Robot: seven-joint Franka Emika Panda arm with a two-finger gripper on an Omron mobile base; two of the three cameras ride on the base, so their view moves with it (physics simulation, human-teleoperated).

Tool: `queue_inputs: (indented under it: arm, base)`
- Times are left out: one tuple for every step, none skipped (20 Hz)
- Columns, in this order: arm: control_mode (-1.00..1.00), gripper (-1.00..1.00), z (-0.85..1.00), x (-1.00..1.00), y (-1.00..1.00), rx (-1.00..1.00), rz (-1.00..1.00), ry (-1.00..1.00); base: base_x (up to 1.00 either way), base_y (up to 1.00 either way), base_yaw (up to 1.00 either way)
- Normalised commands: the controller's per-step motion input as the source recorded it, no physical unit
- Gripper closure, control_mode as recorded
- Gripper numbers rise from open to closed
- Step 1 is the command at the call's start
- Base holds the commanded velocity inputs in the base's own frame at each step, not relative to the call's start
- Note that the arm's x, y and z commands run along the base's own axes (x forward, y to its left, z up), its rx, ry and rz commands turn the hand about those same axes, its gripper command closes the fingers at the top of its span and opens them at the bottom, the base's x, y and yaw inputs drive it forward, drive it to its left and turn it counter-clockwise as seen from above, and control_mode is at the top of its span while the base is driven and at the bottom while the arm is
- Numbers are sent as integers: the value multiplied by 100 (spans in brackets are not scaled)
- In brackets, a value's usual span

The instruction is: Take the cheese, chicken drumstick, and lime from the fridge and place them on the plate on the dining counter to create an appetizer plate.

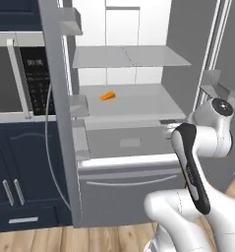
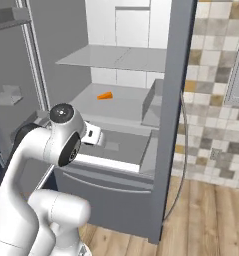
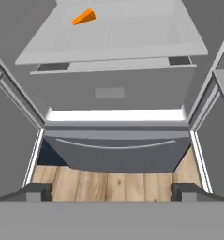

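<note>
Arm: the white Franka arm (image 1: 197, 162) rises from its base, folds at a raised elbow and reaches forward, with a dark strip running down the upper link.
Elbow joint: a round dark-capped joint (image 2: 62, 114) sits at the top of the bend, the highest part of the arm.
Wrist: angled forward and down beyond the elbow; the hand end is largely hidden behind the arm's own links in both base views.
Fingers: two dark fingertips (image 3: 36, 191) stand far apart at opposite sides, jaws spread wide.
Between the fingers: nothing gripped, nothing touching either tip.
</note>
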Motion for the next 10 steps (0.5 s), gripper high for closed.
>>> queue_inputs:
  arm:
    - [100,-100,0,0,0,0,0,0]
    - [100,-100,0,0,0,0,0,0]
    - [100,-100,0,0,0,0,0,0]
    - [100,-100,0,0,0,0,0,0]
    - [100,-100,0,0,0,0,0,0]
    - [100,-100,0,0,0,0,0,0]
    - [100,-100,0,0,0,0,0,0]
    - [100,-100,0,0,0,0,0,0]
    - [100,-100,0,0,0,0,0,0]
    - [100,-100,0,0,0,0,0,0]
  base:
    - [65,0,6]
    - [66,0,5]
    - [63,0,4]
    - [66,6,3]
    - [67,15,1]
    - [64,25,0]
    - [61,27,0]
    - [51,25,0]
    - [47,26,0]
    - [46,30,0]
